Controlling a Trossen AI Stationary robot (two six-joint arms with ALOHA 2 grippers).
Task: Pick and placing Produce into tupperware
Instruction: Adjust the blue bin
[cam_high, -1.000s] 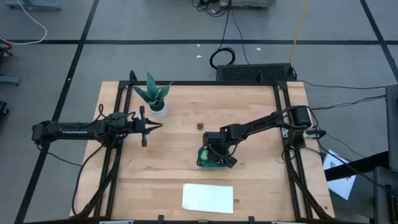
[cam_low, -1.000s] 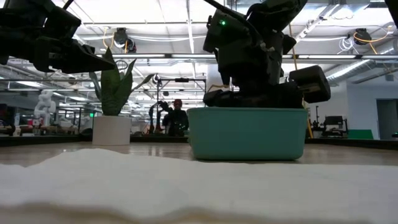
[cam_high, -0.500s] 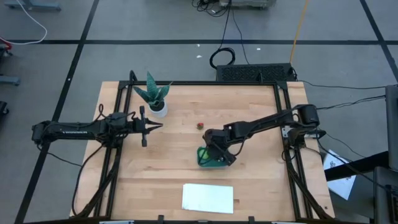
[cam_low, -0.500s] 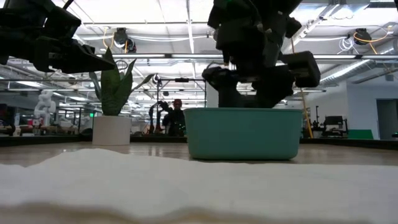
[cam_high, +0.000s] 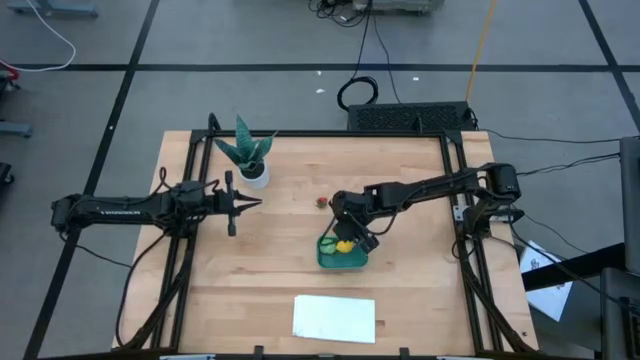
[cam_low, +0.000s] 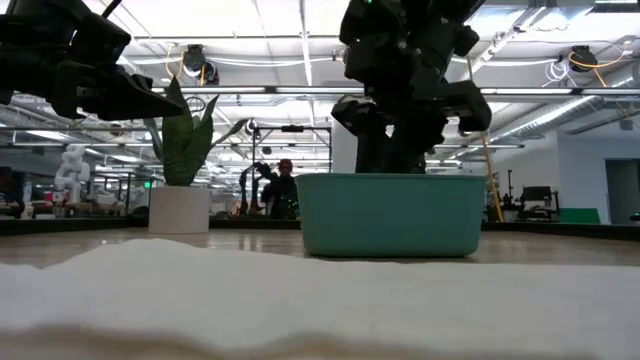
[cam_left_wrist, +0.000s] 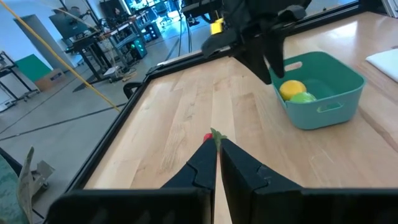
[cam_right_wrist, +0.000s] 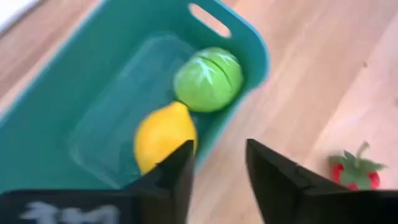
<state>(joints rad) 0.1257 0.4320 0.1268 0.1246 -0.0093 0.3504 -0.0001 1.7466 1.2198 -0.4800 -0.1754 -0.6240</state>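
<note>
The teal tupperware (cam_high: 330, 258) (cam_right_wrist: 74, 74) stands on the wooden table near its middle. A yellow lemon (cam_right_wrist: 163, 135) (cam_left_wrist: 292, 88) and a light green round piece (cam_right_wrist: 208, 78) (cam_left_wrist: 303, 98) lie in it side by side. A small dark red piece (cam_high: 322, 202) (cam_right_wrist: 356, 169) lies on the table beyond the tub. My right gripper (cam_high: 345, 230) (cam_right_wrist: 217, 152) hangs open over the tub's far rim, slanting down, with nothing between its fingers. My left gripper (cam_high: 255, 203) (cam_left_wrist: 217, 163) is shut and level above the table at the left, pointing toward the red piece.
A green spiky plant in a white pot (cam_high: 248, 158) (cam_low: 183, 150) stands at the far left of the table. A flat white sheet (cam_high: 334, 318) lies near the front edge. Bare wood lies between the tub and my left gripper.
My right gripper has risen out of the tupperware and drawn back toward the table's far edge, tipping less steeply. The lemon, hidden under the gripper before, now shows lying in the tub.
</note>
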